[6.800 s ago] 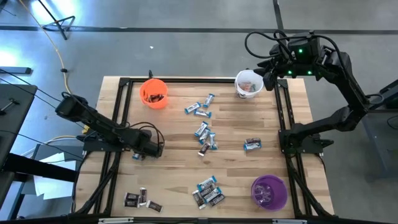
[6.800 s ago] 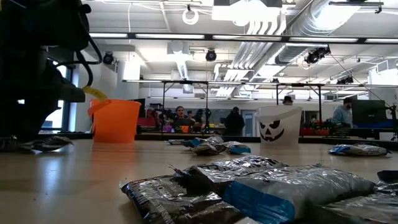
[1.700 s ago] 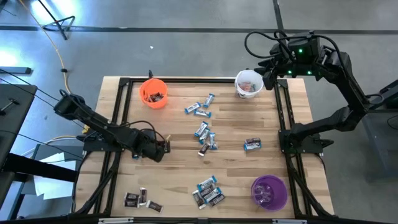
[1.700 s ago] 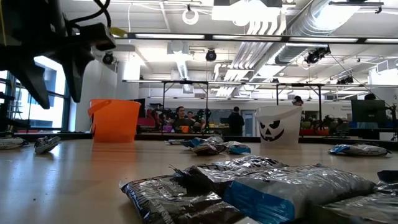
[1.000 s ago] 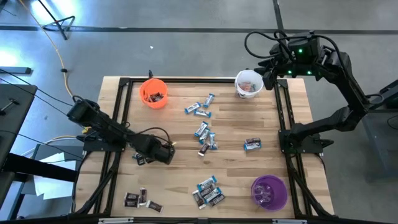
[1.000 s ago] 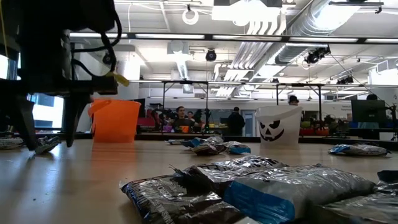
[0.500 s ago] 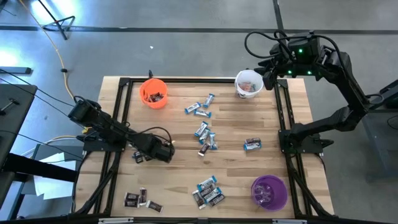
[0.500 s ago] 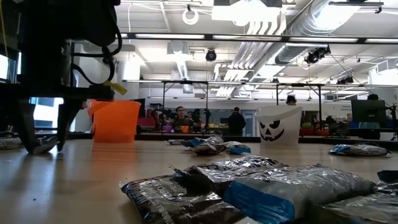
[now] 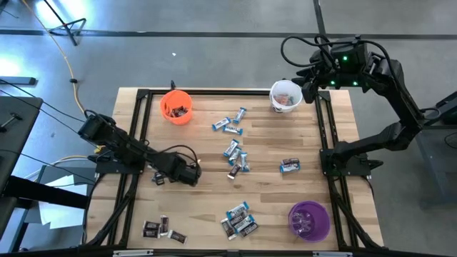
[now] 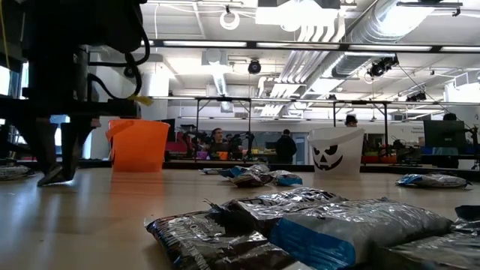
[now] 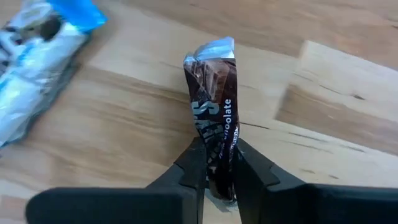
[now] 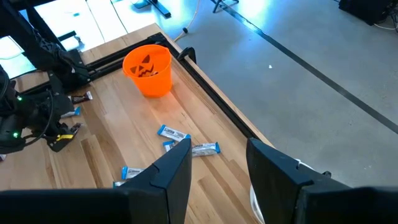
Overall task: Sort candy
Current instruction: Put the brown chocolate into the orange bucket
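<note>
My left gripper (image 11: 219,167) is down at the table's left side (image 9: 164,177), shut on a dark brown candy (image 11: 211,106). A blue-and-white candy (image 11: 37,62) lies flat on the wood next to it. More candy lies in loose groups at mid-table (image 9: 234,155), at the far middle (image 9: 228,125), at the near middle (image 9: 239,218) and at the near left (image 9: 161,230). My right gripper (image 12: 214,168) hangs open, high over the white cup (image 9: 285,96) at the far right, with nothing between its fingers. My left gripper pinches the dark brown candy between its two fingers, one on each long side of the wrapper (image 11: 219,155), toward one end. The fingers (image 10: 69,154) come from above, pointing down, and lie across the candy. The candy rests on the table, its silver crimped end (image 11: 214,50) free.
An orange cup (image 9: 176,107) with dark candy in it stands at the far left, a purple cup (image 9: 308,220) at the near right. A black frame (image 9: 136,143) runs along the table's sides. Bare wood lies between the candy groups.
My left gripper has stayed low, shifted a little to the side and drawn its fingers together on the dark brown candy, taking hold of it. The right arm has kept still.
</note>
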You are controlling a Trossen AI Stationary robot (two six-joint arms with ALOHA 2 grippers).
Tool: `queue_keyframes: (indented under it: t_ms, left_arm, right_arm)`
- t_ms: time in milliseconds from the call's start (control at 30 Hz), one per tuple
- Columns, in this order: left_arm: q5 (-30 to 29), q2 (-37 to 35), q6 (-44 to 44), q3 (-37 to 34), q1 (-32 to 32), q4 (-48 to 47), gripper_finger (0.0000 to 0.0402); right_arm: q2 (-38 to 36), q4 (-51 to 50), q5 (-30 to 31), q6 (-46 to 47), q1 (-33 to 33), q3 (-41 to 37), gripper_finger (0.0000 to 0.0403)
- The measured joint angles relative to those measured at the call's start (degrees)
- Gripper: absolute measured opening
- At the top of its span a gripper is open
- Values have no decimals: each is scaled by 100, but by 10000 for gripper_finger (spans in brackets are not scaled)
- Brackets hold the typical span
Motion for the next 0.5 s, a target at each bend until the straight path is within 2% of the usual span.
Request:
queue_keyframes:
  t_ms: [167,500]
  left_arm:
    - [-120,-73,347,182,0,-91,42]
    - [-540,-689,1153,730,58,-1238,42]
  right_arm:
    - [0,-1,0,0,-1,0,149]
    - [0,-2,-2,0,1,0,149]
